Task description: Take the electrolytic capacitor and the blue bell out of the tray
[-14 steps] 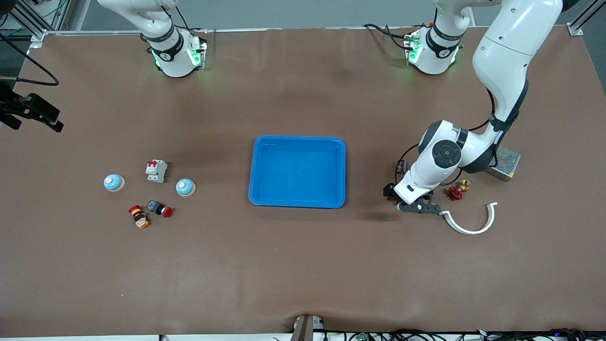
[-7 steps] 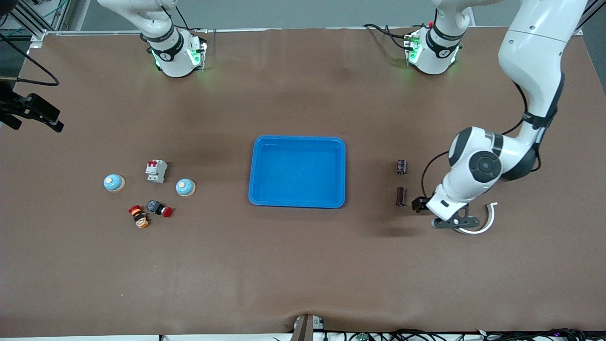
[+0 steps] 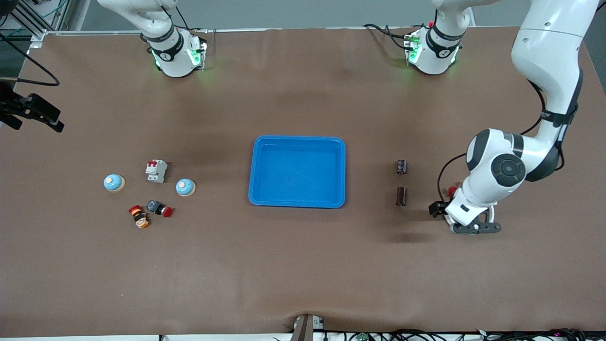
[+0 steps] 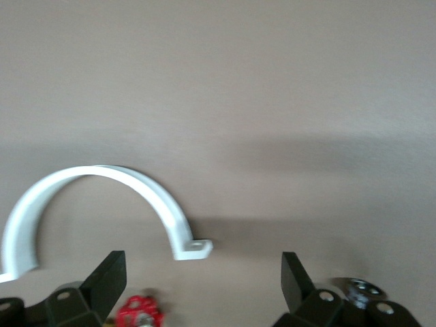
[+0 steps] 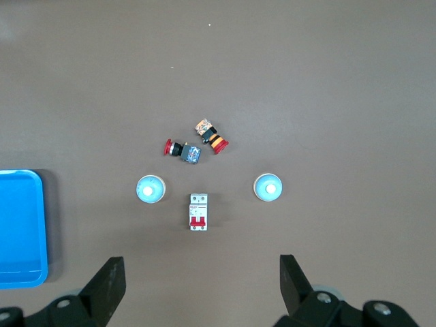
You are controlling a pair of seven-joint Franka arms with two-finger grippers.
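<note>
Since the earlier pictures, only the left arm has moved: it has swung away from the blue tray (image 3: 297,142) toward its own end of the table, uncovering two small dark capacitors it had hidden. Now the left gripper (image 3: 475,228) hangs low over a white curved clamp (image 4: 95,208), its jaws spread wide and empty. A small red valve handle (image 3: 451,190) peeks out beside the arm's wrist.

Both capacitors lie on the brown table (image 3: 303,265) between the tray and the left gripper. One capacitor (image 3: 401,166) lies farther from the front camera; the other capacitor (image 3: 401,196) lies nearer to it. Neither touches the tray or the gripper.

At the right arm's end of the table sits a cluster of small parts. Two pale blue bells rest there, one bell (image 3: 114,182) closest to the table's end, the second bell (image 3: 185,187) closer to the tray. Between them, slightly farther from the camera, stands a white circuit breaker (image 3: 156,171) with a red switch. Nearer the camera lie a red push button (image 3: 159,208) and an orange and black button (image 3: 138,216), just beside each other.

The right gripper (image 5: 201,289) waits high above this cluster, at the left edge of the front view, its jaws wide apart and holding nothing. Inside the tray, only its bare blue floor shows.
</note>
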